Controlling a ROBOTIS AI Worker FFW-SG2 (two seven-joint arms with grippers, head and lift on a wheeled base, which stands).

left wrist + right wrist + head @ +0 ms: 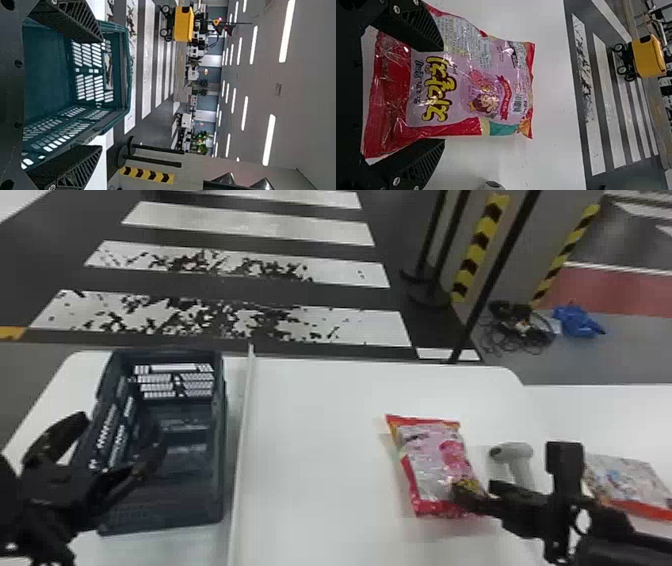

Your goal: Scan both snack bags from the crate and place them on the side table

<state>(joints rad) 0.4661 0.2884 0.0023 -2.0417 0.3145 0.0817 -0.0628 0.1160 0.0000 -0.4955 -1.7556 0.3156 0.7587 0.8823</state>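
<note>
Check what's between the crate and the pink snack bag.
A white strip beside the crate, then bare tabletop up to the bag, per head view.

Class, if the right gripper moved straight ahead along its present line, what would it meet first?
Most likely the pink-and-red snack bag, which lies directly in line with the open right gripper. Depth is unclear, so the fingers might instead skim just over it.

Glossy plastic snack bag point(434, 462).
</note>
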